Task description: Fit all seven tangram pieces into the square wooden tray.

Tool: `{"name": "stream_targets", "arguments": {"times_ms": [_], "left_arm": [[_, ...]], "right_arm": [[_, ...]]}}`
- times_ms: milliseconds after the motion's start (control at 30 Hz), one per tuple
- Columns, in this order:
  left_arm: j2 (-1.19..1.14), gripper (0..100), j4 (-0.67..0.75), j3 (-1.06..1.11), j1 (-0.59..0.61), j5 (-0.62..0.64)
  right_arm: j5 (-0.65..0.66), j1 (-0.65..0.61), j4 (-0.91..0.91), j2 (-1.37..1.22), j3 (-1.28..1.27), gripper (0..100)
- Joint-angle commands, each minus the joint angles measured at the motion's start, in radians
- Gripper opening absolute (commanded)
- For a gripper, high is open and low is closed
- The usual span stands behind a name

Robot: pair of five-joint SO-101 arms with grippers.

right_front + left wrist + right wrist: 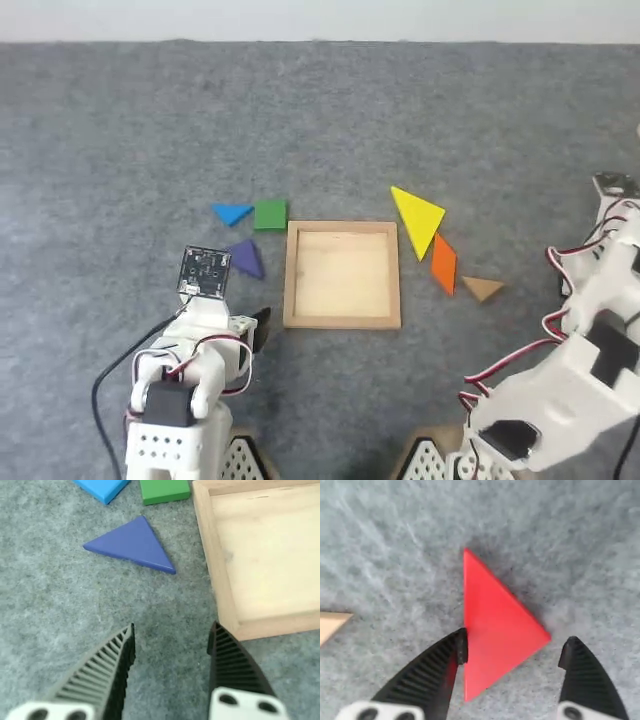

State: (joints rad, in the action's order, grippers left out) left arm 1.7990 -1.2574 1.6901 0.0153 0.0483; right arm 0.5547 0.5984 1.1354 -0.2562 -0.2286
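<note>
tangram set: pieces loose on the carpet, tray floor bare

high view: square wooden tray (342, 322) lies mid-table on grey carpet (320, 120). on the left arm's (190, 380) side, blue triangle (232, 213) touches green square (270, 214), with purple triangle (246, 259) near the tray wall. on the other side, yellow triangle (417, 220) sits at a tray corner, orange parallelogram (444, 263) is at its tip, and tan triangle (483, 289) is close by.

left wrist view: left gripper (172, 630) released, its jaws apart over carpet just beside the tray's corner, with the purple triangle beyond them.

right wrist view: right gripper (517, 642) released, its jaws spread around red triangle (492, 625) flat on the carpet. one finger is at the triangle's edge, the other apart.
</note>
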Motion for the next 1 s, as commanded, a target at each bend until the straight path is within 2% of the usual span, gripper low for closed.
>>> {"name": "stream_targets", "arguments": {"times_ms": [0, 233, 700, 767, 900, 967], "left_arm": [[0.02, 24, -0.005, -0.007, 0.006, -0.006], [0.02, 24, -0.005, -0.007, 0.006, -0.006], [0.02, 24, -0.005, -0.007, 0.006, -0.006], [0.02, 24, -0.005, -0.007, 0.006, -0.006], [0.02, 24, -0.005, -0.007, 0.006, -0.006], [0.02, 24, -0.005, -0.007, 0.006, -0.006]], "right_arm": [[0.014, -0.015, -0.024, 0.054, 0.012, 30.7], [0.014, -0.035, -0.048, -0.062, 0.014, 37.4], [0.005, -0.076, 0.019, -0.093, 0.014, 37.1], [0.005, -0.087, 0.03, -0.094, 0.012, 34.9], [-0.003, -0.097, 0.031, -0.113, -0.014, 22.3], [-0.021, -0.097, 0.03, -0.122, -0.023, 20.1]]}}
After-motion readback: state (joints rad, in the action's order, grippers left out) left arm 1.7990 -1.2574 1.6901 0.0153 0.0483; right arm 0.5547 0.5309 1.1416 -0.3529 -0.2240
